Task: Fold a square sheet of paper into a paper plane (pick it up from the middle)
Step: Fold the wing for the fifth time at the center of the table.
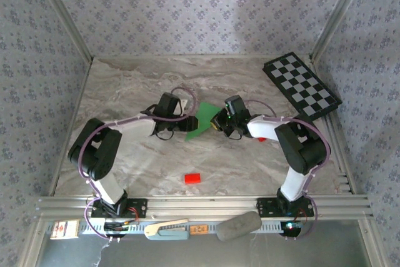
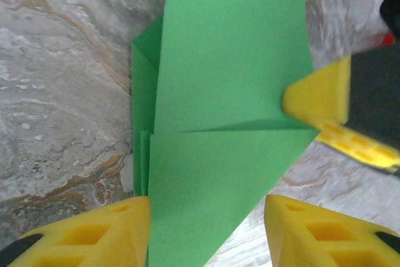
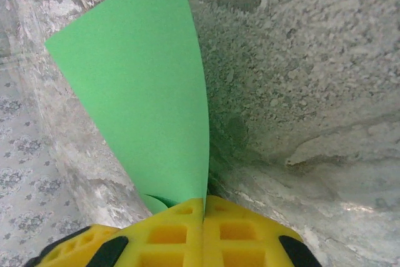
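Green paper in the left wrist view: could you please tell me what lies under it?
Under the paper, its own folded flaps peek out left, over marble table; anything directly beneath is covered.

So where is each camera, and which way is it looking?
Top camera: high behind the arms, looking down at the table; both arms show, left gripper and right gripper either side of the green paper.
Left wrist camera: on the left arm, looking down past its own open yellow fingers at the folded paper.
Right wrist camera: on the right arm, looking along its shut fingers, which pinch the paper.
Shared: all three see the paper.
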You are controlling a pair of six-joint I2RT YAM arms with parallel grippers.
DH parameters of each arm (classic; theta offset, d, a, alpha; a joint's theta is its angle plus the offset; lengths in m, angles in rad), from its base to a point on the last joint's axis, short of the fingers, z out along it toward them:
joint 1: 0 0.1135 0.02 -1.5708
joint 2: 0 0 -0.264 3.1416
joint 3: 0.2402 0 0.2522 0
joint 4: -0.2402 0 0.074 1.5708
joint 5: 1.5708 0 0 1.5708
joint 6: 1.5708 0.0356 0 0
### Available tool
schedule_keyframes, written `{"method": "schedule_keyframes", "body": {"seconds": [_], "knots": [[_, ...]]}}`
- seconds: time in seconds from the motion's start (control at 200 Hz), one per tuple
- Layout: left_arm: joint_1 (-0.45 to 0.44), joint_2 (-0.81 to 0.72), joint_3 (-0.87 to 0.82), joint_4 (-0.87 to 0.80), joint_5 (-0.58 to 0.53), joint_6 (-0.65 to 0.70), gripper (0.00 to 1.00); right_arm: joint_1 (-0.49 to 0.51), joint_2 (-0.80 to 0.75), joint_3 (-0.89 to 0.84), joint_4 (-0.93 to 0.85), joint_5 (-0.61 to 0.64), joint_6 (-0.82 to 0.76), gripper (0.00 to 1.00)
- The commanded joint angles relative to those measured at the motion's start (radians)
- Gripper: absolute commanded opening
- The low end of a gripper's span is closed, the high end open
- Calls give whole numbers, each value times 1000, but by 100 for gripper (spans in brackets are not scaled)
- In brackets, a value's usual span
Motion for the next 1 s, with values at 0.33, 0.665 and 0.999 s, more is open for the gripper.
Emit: {"method": "schedule_keyframes", "body": {"seconds": [0.33,0.665,0.999], "knots": [[-179,-20,-74,133,-333,391,54,-10,-30,67,-117,-10,50,4],[-235,19,-94,186,-466,478,51,-21,-31,77,-135,-48,85,5],[-245,38,-127,246,-458,516,44,-23,-33,87,-158,-62,102,6]]}}
